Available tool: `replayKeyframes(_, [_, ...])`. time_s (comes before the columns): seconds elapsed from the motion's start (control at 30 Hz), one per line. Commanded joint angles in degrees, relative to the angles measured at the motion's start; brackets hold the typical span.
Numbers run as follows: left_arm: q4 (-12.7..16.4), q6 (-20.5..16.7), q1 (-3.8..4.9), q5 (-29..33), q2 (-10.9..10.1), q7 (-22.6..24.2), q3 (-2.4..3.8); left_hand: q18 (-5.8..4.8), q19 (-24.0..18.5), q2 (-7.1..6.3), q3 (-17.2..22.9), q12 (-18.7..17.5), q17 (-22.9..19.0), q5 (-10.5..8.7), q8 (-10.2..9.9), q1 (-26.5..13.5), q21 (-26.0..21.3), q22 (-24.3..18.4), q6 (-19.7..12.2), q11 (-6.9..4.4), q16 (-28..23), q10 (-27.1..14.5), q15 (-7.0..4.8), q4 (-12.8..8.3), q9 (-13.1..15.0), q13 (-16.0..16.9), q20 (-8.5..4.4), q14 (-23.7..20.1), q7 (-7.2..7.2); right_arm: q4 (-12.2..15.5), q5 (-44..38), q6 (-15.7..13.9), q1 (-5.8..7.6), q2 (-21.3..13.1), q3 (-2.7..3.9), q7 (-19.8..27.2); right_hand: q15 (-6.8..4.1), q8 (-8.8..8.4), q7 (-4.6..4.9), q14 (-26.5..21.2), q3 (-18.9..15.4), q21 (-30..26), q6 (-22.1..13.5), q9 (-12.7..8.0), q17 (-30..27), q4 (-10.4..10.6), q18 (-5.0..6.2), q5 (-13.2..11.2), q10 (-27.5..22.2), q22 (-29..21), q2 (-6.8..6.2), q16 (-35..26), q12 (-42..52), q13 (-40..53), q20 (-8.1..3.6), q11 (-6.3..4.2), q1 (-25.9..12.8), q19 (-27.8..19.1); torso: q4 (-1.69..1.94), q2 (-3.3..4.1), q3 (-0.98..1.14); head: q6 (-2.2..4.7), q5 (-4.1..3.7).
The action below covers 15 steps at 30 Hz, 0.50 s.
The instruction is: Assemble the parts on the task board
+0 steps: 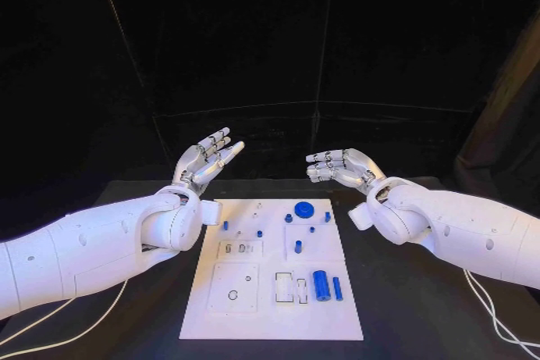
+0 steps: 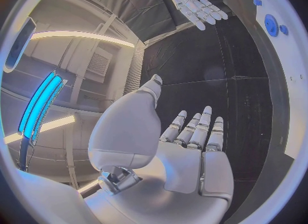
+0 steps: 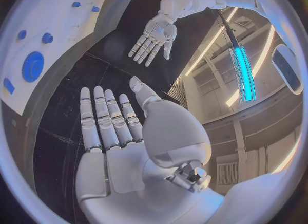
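Observation:
The white task board (image 1: 270, 321) lies in the middle of the black table. On it are a blue round disc (image 1: 303, 209), several small blue pegs such as one (image 1: 225, 225) near its left side, and two blue cylinders (image 1: 322, 285) lying side by side. My left hand (image 1: 208, 158) is raised beyond the board's far left corner, fingers straight and apart, holding nothing. My right hand (image 1: 338, 166) hovers beyond the far right corner, also empty. In the left wrist view my left hand (image 2: 192, 152) is spread above the dark table. The right wrist view shows the right hand (image 3: 115, 142) flat, with the disc (image 3: 33, 66) off to one side.
The black table (image 1: 428, 313) runs on around the board on all sides. White cables (image 1: 495, 313) trail from the arms along both sides of the table. A dark curtain stands behind the table.

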Motion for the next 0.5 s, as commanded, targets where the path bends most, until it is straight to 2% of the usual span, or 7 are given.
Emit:
replayKeyframes(0.03, [1.2, 0.9, 0.11, -0.1, -0.8, 4.0, 0.05, 0.69, 4.3, 0.41, -0.1, 1.6, 1.1, 0.26, 0.9, 1.3, 1.6, 0.9, 3.5, 0.79, 2.3, 6.4, 0.32, -1.1, 0.4, 0.7, 0.03, 7.1, 6.96, 0.3, -8.4, -2.6, 0.31, -0.5, 0.11, -0.9, -3.18, 0.60, 1.80, 13.8, 5.1, 3.7, 11.4, 0.1, 0.2, -1.6, 1.81, -1.0, 12.2, 0.4, -1.49, 0.8, -0.2, 0.1, -2.77, -2.31, 2.7, 10.5, 0.13, 1.09, -0.10, 0.17, -0.14])
replayKeyframes(0.1, [1.9, 1.0, 0.11, -0.2, -1.4, 4.4, 0.05, 0.12, 8.9, 0.89, -0.3, 3.6, 2.0, 0.25, 1.8, 1.6, 3.2, 1.8, 7.4, 1.47, 4.5, 13.6, 0.65, -1.8, 0.8, 1.4, 0.23, 13.8, 7.33, 0.5, -11.3, -2.7, 0.47, -0.9, 0.13, -1.7, -3.72, 0.31, 1.56, 15.6, 6.3, 4.2, 12.6, 0.1, 0.3, -1.6, 1.81, -0.8, 13.8, 0.4, -2.25, 0.6, -0.7, 0.1, -3.32, -2.63, 2.3, 11.8, 0.37, 1.44, -0.17, 0.31, -0.24])
replayKeyframes(0.13, [2.2, 1.1, 0.11, -0.2, -1.6, 4.5, 0.05, 0.22, 13.1, 1.12, -0.4, 5.0, 2.4, 0.24, 2.3, 1.8, 4.8, 2.6, 9.3, 1.76, 5.7, 18.3, 0.58, -2.1, 1.0, 1.9, 0.06, 16.8, 7.16, 0.5, -13.0, -2.5, 0.60, -1.0, 0.14, -2.2, -3.95, 0.12, 1.47, 16.5, 6.8, 4.5, 13.1, 0.1, 0.3, -1.5, 1.81, -0.7, 14.4, 0.4, -2.68, 0.5, -1.0, 0.1, -3.64, -2.83, 2.1, 12.5, 0.50, 1.73, -0.20, 0.39, -0.25])
replayKeyframes(0.2, [2.8, 1.3, 0.11, -0.2, -2.1, 4.7, 0.05, 0.92, 22.1, 1.58, -0.8, 7.1, 2.9, 0.30, 3.0, 1.9, 8.1, 4.2, 12.9, 0.87, 7.3, 26.1, -0.18, -2.7, 1.3, 2.5, 0.01, 21.0, 7.20, 0.6, -16.3, -2.1, 0.89, -1.0, 0.16, -3.2, -4.27, -0.33, 1.35, 17.9, 7.8, 5.0, 13.7, 0.0, 0.4, -1.6, 1.78, -0.5, 15.2, 0.5, -3.49, 0.3, -1.7, 0.2, -4.06, -3.05, 1.7, 13.5, 0.68, 2.20, -0.23, 0.43, -0.28])
replayKeyframes(0.27, [3.7, 1.6, 0.11, -0.3, -2.9, 4.7, 0.05, 1.59, 27.4, 1.96, -1.2, 7.9, 3.0, 0.19, 4.2, 2.0, 9.7, 4.8, 17.8, 0.11, 8.1, 29.2, -1.18, -3.3, 1.8, 2.4, -0.02, 24.1, 7.29, 0.7, -21.1, -1.3, 1.30, -1.1, 0.18, -4.6, -4.74, -0.54, 1.08, 19.3, 8.5, 6.0, 14.4, 0.1, 0.6, -1.5, 1.77, -0.1, 16.1, 0.8, -4.16, 0.3, -2.1, 0.2, -4.62, -3.30, 1.6, 15.0, 0.85, 2.72, -0.29, 0.71, -0.34])
replayKeyframes(0.37, [5.3, 2.3, 0.11, -1.0, -4.1, 4.5, 0.05, 3.01, 33.4, 2.56, -1.6, 9.1, 3.7, 0.23, 6.4, 2.2, 11.7, 5.3, 26.6, -1.05, 10.1, 33.4, -2.81, -4.2, 2.6, 2.4, -0.46, 30.2, 6.37, 0.9, -29.3, 0.0, 2.12, -0.9, 0.22, -7.0, -6.12, -0.57, 0.47, 23.4, 9.0, 8.6, 15.8, 0.2, 1.4, -1.5, 1.76, -0.2, 18.2, 1.9, -5.28, 1.6, -2.1, 0.3, -6.09, -4.17, 1.9, 18.2, 1.06, 3.56, -0.40, 0.99, -0.41])
replayKeyframes(0.5, [7.6, 4.0, 0.11, -2.2, -5.7, 4.0, 0.05, 3.08, 37.6, 3.25, -2.0, 9.5, 4.3, 0.24, 7.1, 2.3, 12.3, 5.1, 29.8, -1.95, 10.9, 36.9, -4.03, -5.0, 2.5, 2.1, -1.46, 34.8, 5.72, 1.5, -40.2, 2.0, 3.24, -0.4, 0.27, -11.1, -7.59, -0.83, -0.23, 28.2, 9.0, 12.4, 17.1, 0.2, 2.8, -1.4, 1.68, -0.5, 20.3, 3.8, -6.51, 3.6, -2.4, 0.4, -7.92, -5.21, 2.2, 21.6, 1.38, 4.71, -0.61, 1.14, -0.45])
